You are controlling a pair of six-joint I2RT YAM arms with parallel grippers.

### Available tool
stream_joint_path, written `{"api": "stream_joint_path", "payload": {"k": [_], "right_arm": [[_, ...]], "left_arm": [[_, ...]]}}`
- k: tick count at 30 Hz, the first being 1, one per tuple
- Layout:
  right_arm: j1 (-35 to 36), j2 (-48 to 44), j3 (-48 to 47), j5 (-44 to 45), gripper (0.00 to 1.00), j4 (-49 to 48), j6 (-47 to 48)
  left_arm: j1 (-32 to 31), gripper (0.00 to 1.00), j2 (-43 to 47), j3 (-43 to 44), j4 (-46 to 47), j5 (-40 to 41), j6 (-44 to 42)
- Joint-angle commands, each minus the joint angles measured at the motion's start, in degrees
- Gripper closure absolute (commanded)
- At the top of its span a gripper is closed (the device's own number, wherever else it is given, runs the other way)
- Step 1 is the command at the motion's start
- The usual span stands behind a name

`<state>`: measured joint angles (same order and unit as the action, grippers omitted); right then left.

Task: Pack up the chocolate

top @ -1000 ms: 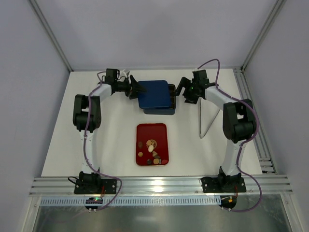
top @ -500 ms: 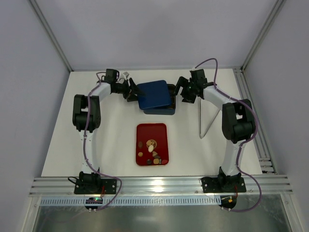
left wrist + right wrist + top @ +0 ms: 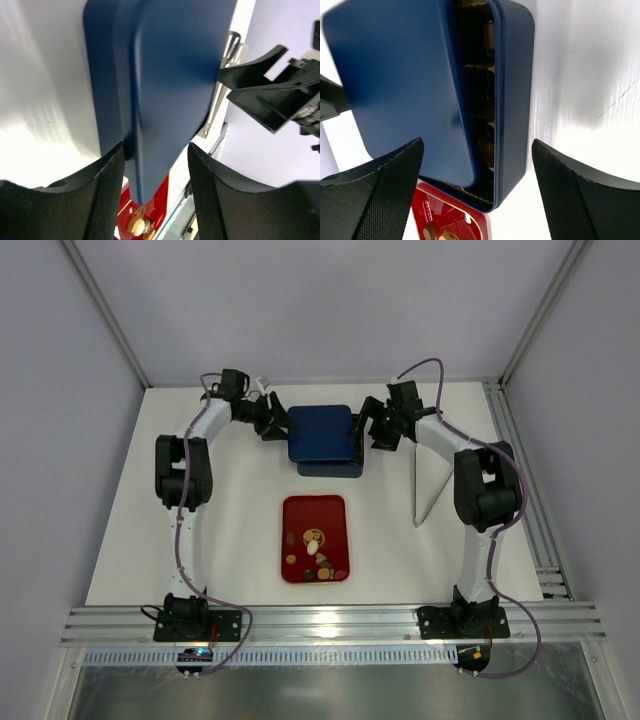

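**Chocolate, loose pieces: on tray, unpacked**

Location: the chocolate (image 3: 316,552) lies in a cluster on the near half of the red tray (image 3: 296,508), mid-tabletop (image 3: 230,530), well apart from both tools.

Container: the blue box (image 3: 335,469) stands beyond the tray. Its lid (image 3: 320,430) sits askew on top, and a gap shows dark compartments.

Left tool (image 3: 274,423): fingers on either side of the lid's left edge. Whether they pinch it cannot be told.

Right tool (image 3: 371,430): fingers spread wide at the box's right side, holding nothing.

Handling (judged): light, rigid and smooth-skinned, so easily marked or cracked. A piece would probably skid under an off-centre pinch.

Hold: take one piece at a time from above, across its widest sides, with light pressure. Start with the outlying pieces, as the others lie close together.
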<state>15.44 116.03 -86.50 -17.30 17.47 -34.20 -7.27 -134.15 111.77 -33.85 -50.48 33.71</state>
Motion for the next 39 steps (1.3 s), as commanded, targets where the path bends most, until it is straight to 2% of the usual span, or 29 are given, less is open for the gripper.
{"api": "stream_joint_path", "payload": {"k": [1, 25, 39], "right_arm": [[0.4, 0.7, -3.6, 0.0, 0.12, -0.5, 0.4], [1.1, 3.6, -7.2, 0.2, 0.15, 0.7, 1.2], [1.2, 4.4, -7.9, 0.4, 0.18, 0.6, 1.4]], "left_arm": [[-0.6, 0.48, -2.1, 3.8, -6.0, 1.8, -3.2], [-5.0, 0.49, -8.7, 20.3, -21.3, 13.7, -11.3], [-7.3, 0.49, -10.2, 24.0, -24.8, 19.4, -14.3]]}}
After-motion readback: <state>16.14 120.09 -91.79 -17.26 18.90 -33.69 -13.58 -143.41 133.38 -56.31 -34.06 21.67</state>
